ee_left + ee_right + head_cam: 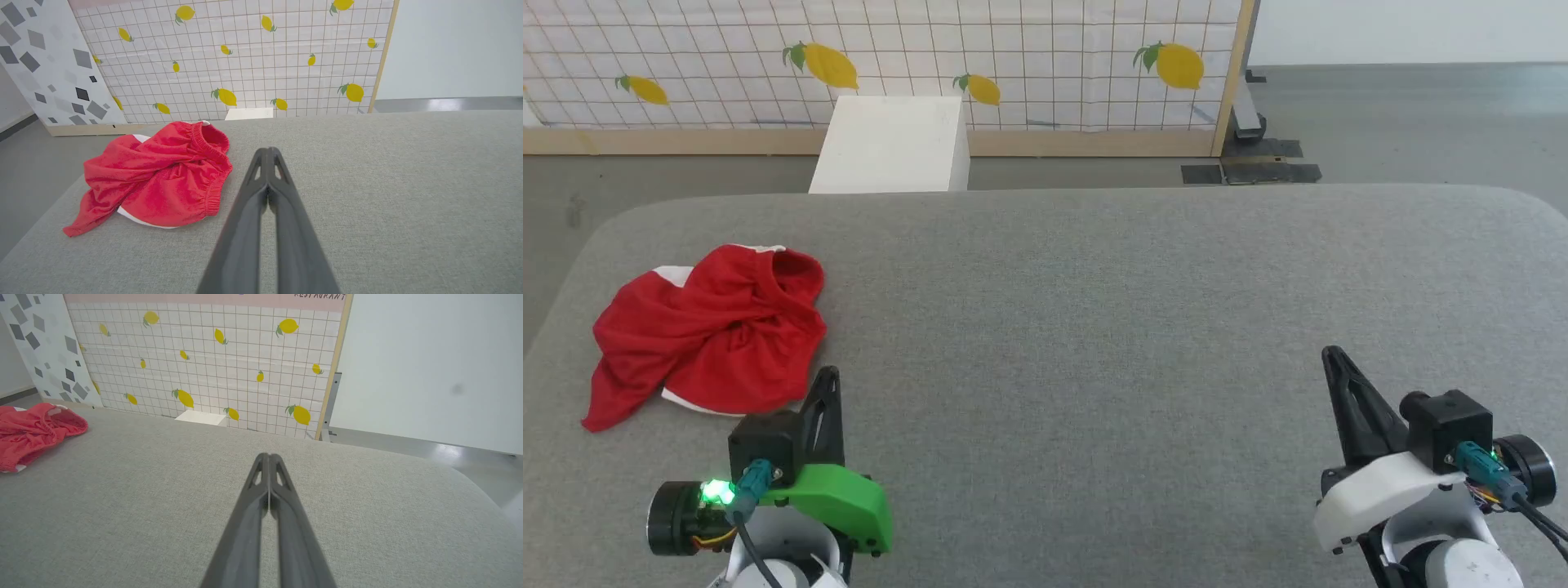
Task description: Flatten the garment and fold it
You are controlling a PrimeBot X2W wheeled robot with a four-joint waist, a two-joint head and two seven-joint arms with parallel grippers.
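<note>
Left tool [827, 376]: long dark fingers clenched together, holding nothing, over grey fabric-covered worktop [1094, 310]. Just ahead-left of it, not touching: bright red thin-fabric shorts [715, 331], crumpled, white trim showing, near worktop's left edge. Right tool [1331, 353]: fingers likewise pinched together, holding nothing, shorts far off to its left. White box [890, 143] beyond worktop's far edge.
</note>
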